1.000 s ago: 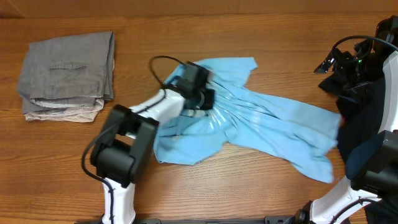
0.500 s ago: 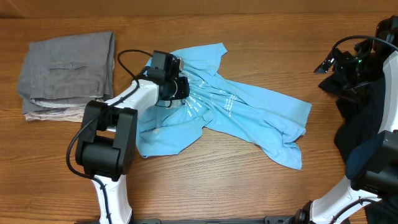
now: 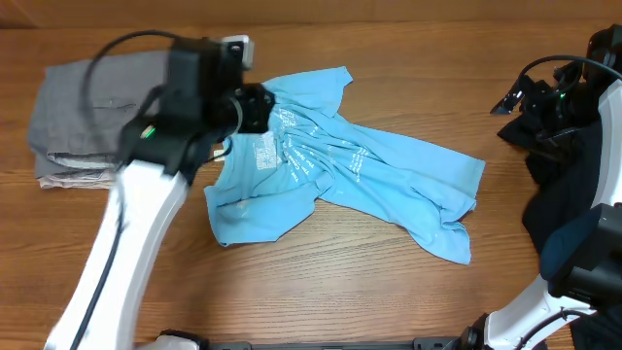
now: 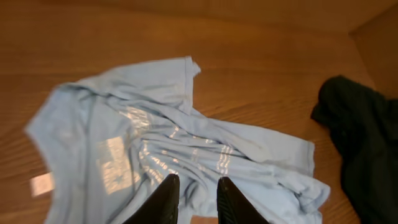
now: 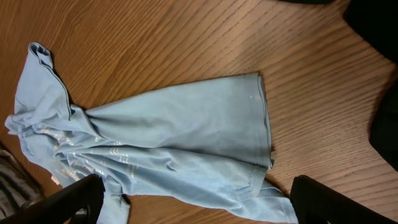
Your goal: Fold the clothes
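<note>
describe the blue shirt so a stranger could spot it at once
On the wooden table, look midway between the folded grey trousers on the left and the black garment on the right. The T-shirt lies crumpled there, the only light blue thing, with pale lettering.

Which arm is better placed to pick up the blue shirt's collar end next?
Probably left. The left claw hovers open over the T-shirt's collar end; the right claw sits far right beside the black garment, farther from the collar.

L hand (image 4: 198, 200) up high, barely parted; R hand (image 5: 196, 190) spread wide.
</note>
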Available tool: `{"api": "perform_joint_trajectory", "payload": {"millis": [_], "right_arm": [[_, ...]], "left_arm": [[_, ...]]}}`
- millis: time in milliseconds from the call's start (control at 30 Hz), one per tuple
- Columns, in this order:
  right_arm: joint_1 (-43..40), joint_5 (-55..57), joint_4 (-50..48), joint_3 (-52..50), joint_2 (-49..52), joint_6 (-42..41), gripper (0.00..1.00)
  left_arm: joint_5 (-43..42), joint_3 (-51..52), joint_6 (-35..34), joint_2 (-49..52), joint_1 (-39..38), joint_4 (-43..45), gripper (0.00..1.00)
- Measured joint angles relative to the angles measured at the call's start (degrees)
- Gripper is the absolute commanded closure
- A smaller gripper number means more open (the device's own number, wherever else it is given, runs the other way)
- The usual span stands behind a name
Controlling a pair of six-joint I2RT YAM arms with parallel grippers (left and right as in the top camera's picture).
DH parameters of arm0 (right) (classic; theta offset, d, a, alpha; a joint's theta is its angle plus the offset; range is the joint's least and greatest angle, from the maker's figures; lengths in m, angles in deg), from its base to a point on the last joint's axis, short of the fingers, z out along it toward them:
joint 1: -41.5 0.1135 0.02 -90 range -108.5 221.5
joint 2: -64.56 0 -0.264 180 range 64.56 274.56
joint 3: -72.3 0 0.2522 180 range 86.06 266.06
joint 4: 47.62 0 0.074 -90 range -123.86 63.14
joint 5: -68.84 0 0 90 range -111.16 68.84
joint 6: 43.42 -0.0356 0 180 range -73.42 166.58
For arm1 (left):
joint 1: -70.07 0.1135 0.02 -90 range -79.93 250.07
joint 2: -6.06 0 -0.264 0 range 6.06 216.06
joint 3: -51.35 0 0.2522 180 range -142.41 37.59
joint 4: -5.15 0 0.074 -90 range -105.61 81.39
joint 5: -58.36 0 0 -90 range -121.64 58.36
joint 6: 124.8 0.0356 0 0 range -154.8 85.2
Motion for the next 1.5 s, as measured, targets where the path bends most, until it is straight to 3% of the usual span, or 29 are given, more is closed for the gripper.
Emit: {"api": "perform_joint_trajectory", "payload": {"millis": [167, 367, 433, 467, 500, 800, 1133, 1333, 1400, 1500], "right_arm": [[-0.02, 0.02, 0.0, 0.0, 0.0, 0.0, 0.0], [0.0, -0.72, -1.05, -0.02, 0.0, -1.42, 0.0], [0.0, -1.57, -0.87, -0.04, 0.0, -1.44, 0.4], [0.0, -2.12, -0.85, -0.04, 0.0, -1.38, 0.83], [0.0, -2.56, -0.31, -0.04, 0.0, -1.36, 0.96], [5.55, 3.98, 2.23, -0.24, 1.4, -1.55, 0.96], [10.23, 9.38, 0.31, -2.27, 11.39, -3.34, 0.96], [10.23, 10.12, -6.47, -7.19, 13.86, -4.37, 0.96], [10.25, 10.19, -8.61, -9.25, 13.86, -4.81, 0.96], [10.36, 10.38, -12.59, -12.94, 13.88, -5.35, 0.96]], "left_arm": [[2.73, -0.04, 0.02, -8.35, 0.0, -9.79, 0.72], [3.76, 1.01, 0.0, -9.51, 0.0, -16.55, 0.71], [3.8, 2.54, 0.0, -9.33, 0.0, -16.31, 0.7], [3.8, 3.61, 0.0, -9.16, 0.0, -15.74, 0.69], [3.82, 4.74, 0.0, -8.76, 0.0, -15.41, 0.69], [3.78, 11.65, 0.0, -0.94, 0.0, -12.68, 0.66], [3.72, 11.72, -0.02, 5.27, 0.0, -12.17, 0.58], [3.69, 11.74, 0.0, 6.58, 0.0, -11.41, 0.4], [3.69, 11.74, 0.04, 6.58, 0.0, -11.15, 0.2], [3.61, 11.74, 0.13, 6.58, 0.0, -10.64, 0.06]]}}
